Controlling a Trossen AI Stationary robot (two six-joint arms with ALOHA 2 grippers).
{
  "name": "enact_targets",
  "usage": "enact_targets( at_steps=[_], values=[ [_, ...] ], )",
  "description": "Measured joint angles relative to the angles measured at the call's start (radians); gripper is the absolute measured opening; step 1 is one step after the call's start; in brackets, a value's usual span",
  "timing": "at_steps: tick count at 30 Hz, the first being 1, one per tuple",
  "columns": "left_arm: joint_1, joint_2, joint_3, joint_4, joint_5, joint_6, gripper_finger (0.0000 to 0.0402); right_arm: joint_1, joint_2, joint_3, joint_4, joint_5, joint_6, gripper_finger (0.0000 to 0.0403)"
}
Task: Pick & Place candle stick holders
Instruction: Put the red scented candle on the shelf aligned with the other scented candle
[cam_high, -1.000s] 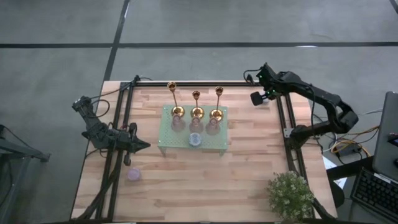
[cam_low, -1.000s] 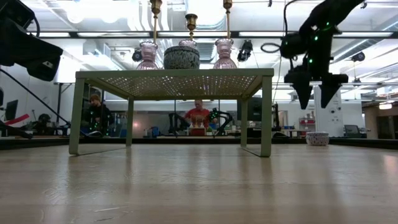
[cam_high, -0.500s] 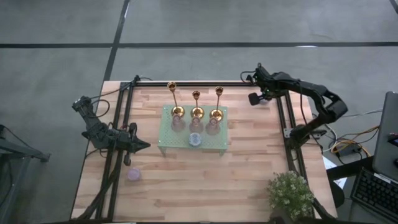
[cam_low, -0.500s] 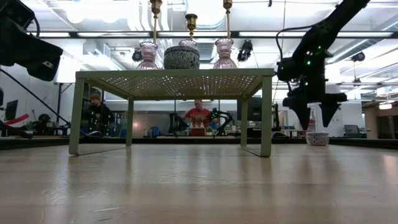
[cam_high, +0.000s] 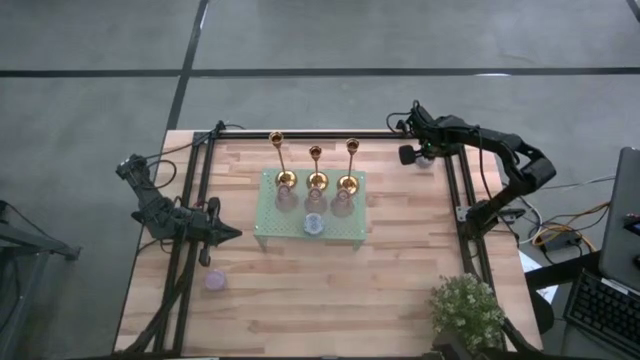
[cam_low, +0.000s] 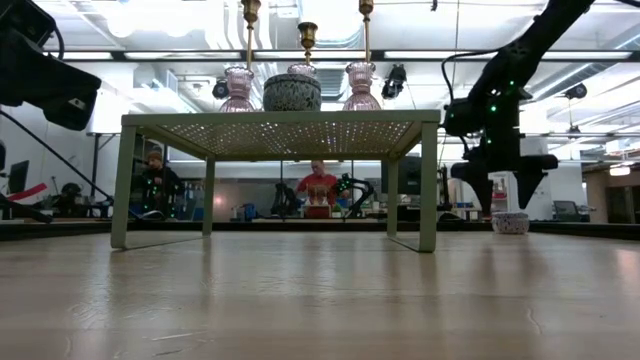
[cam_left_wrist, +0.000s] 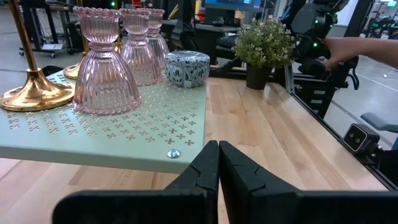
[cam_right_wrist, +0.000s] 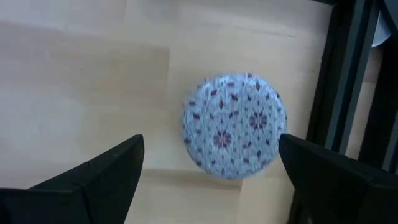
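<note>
Three gold candle stick holders (cam_high: 279, 160) (cam_high: 316, 167) (cam_high: 350, 165) stand upright on their round bases along the far side of a green perforated stand (cam_high: 345, 232). In the low view only their stems (cam_low: 308, 40) show above it. My right gripper (cam_high: 412, 155) is open and points down near the table's far right corner. Its fingers stand on either side of a small round blue-patterned piece (cam_right_wrist: 233, 124), just above it (cam_low: 510, 222), touching nothing. My left gripper (cam_high: 232, 234) (cam_left_wrist: 218, 163) is shut and empty, left of the stand.
Pink glass pieces (cam_left_wrist: 99, 71) and a squat blue round piece (cam_high: 313, 224) share the stand with the holders. A lavender piece (cam_high: 215, 280) sits on the table near left. A potted plant (cam_high: 467, 312) stands near right. A person's hand (cam_left_wrist: 348, 46) shows beyond the table.
My right gripper has come down toward the blue-patterned piece at the far right corner, shifting a little toward the table's left edge, its fingers still open.
</note>
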Motion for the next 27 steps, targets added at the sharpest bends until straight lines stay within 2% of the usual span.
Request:
enact_targets(
  at_steps=[13,17,27],
  values=[
    [0.0,0.0,0.0,0.0,0.0,0.0,0.0014,-0.014,0.04,-0.002,0.02,0.026,0.146,0.0366],
    [0.0,0.0,0.0,0.0,0.0,0.0,0.0014,-0.011,0.039,-0.003,0.018,-0.012,0.117,0.0366],
    [0.0,0.0,0.0,0.0,0.0,0.0,0.0014,-0.008,0.039,-0.003,0.027,0.042,0.099,0.0366]
  ],
)
